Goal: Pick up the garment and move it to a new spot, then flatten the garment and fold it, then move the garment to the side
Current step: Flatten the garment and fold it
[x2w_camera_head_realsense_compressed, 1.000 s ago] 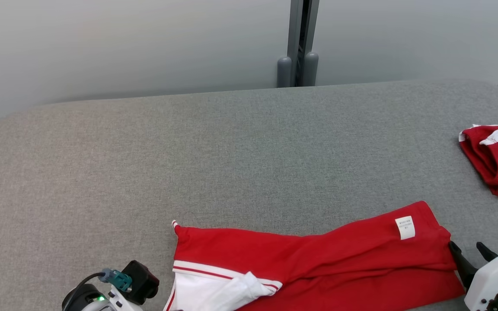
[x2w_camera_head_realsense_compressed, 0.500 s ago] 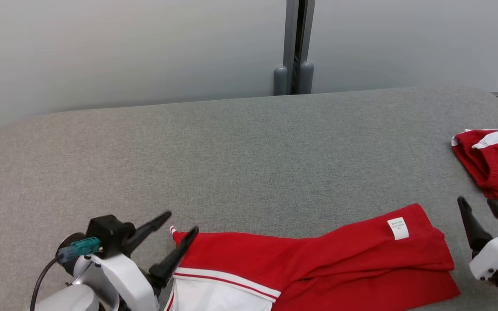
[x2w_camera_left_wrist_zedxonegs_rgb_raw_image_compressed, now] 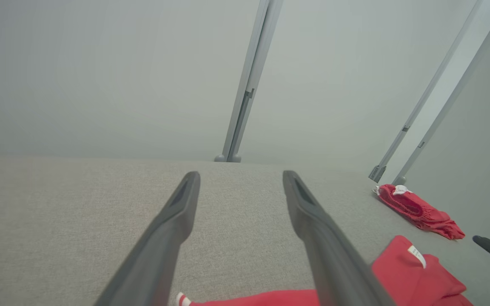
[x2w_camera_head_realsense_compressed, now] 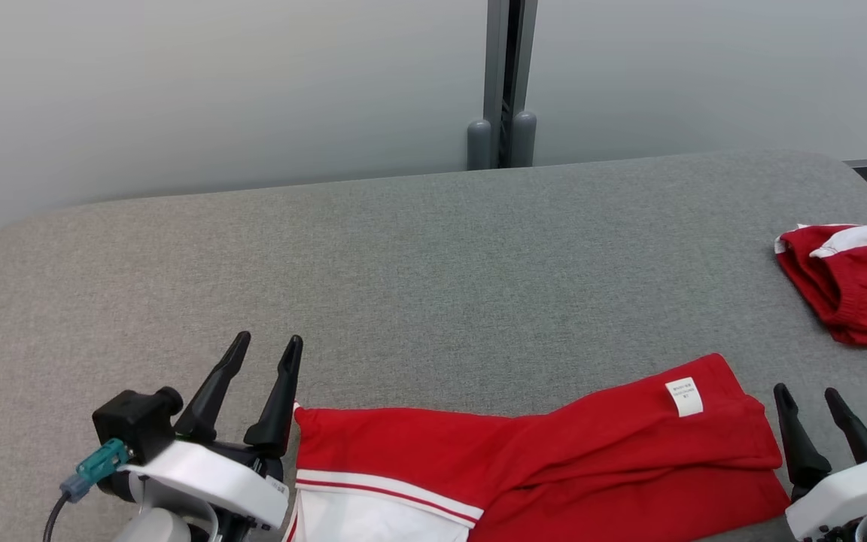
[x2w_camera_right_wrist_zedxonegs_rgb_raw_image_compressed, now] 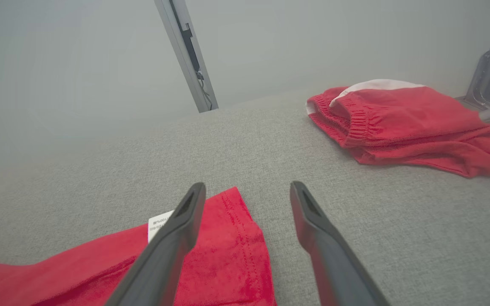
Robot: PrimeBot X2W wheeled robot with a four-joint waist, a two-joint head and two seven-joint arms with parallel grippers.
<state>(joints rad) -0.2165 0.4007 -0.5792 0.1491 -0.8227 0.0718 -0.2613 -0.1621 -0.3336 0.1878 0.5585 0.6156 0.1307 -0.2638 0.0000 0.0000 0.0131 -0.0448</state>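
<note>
left gripper point(x2w_camera_head_realsense_compressed: 269, 339): lower left of head view, both dark fingers pointing away from the robot and leaning a bit right; jaws apart, nothing between them
left arm pose: white wrist low at the bottom edge, teal connector point(x2w_camera_head_realsense_compressed: 95, 465) sticking out on its left side
left gripper vs garment: just beside the top-left corner of the garment point(x2w_camera_head_realsense_compressed: 539, 452); not touching it
right gripper point(x2w_camera_head_realsense_compressed: 805, 390): lower right of head view, fingers pointing away and leaning a bit left; jaws apart, empty
right gripper vs garment: just off the garment's right edge; in the right wrist view its left finger crosses the hem corner, contact unclear
garment: red with a white panel and stripe at lower left, lying long and fairly flat across the near edge of the grey padded table point(x2w_camera_head_realsense_compressed: 433, 263), held by neither gripper
care tag point(x2w_camera_head_realsense_compressed: 684, 397): white, face up near the garment's right end
second red garment point(x2w_camera_head_realsense_compressed: 855, 290): bunched at the table's far right, well apart from both grippers
</note>
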